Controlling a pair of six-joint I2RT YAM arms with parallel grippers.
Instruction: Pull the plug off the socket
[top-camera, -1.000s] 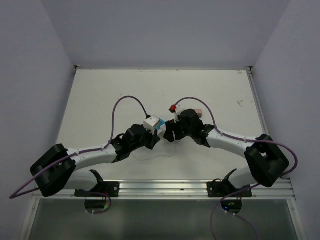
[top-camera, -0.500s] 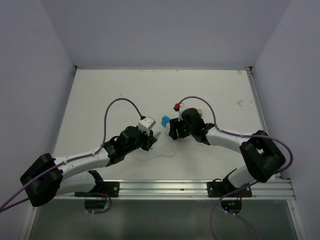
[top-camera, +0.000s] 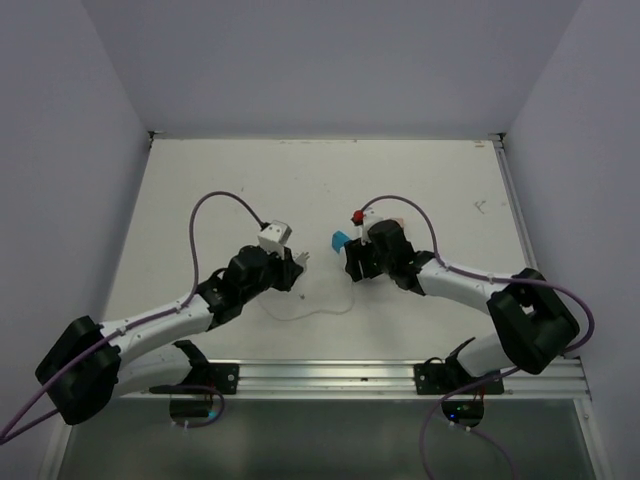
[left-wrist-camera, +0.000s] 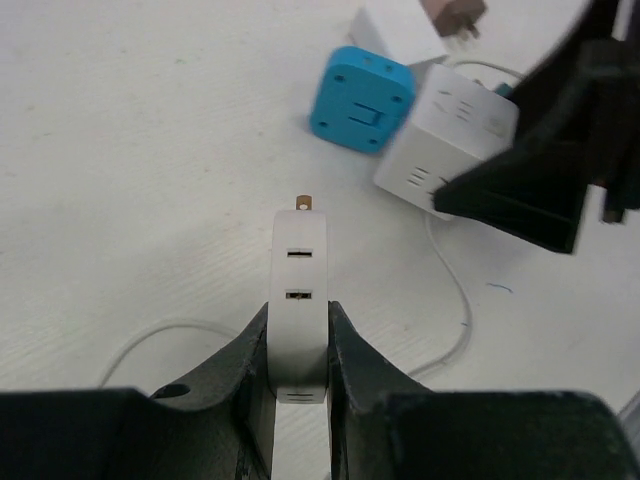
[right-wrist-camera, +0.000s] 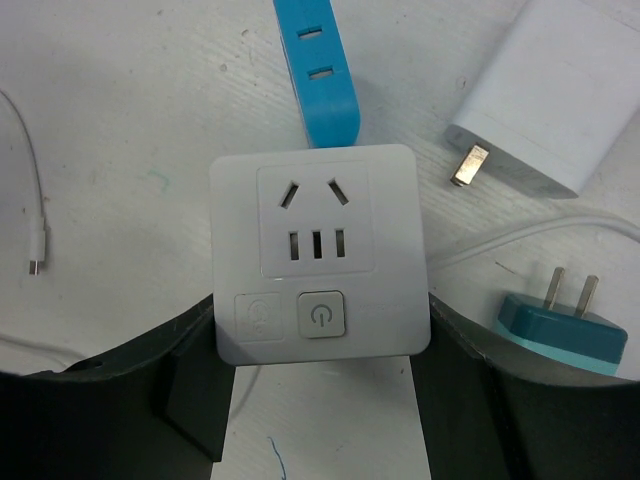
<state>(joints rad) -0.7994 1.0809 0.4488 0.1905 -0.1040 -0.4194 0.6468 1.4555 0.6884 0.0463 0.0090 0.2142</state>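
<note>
My left gripper (left-wrist-camera: 298, 322) is shut on a white plug (left-wrist-camera: 298, 285), whose metal prong points out ahead, free of the socket. The white socket cube (right-wrist-camera: 318, 260) sits on the table between my right gripper's fingers (right-wrist-camera: 190, 345), which are closed on its sides. A blue adapter (right-wrist-camera: 318, 70) sticks out of the cube's far side. In the top view my left gripper (top-camera: 297, 262) with the plug is a short gap left of my right gripper (top-camera: 356, 262) and the blue adapter (top-camera: 340, 241). From the left wrist the cube (left-wrist-camera: 445, 140) lies ahead to the right.
A white charger (right-wrist-camera: 550, 100) and a teal two-pin plug (right-wrist-camera: 562, 330) lie right of the socket. A thin white cable (top-camera: 310, 312) loops on the table (top-camera: 200, 190) between the arms. Purple arm cables (top-camera: 215, 200) arch above the table.
My left gripper has drawn back to the left with the white plug, opening a gap from the socket. My right gripper has shifted slightly to the right, still on the socket.
</note>
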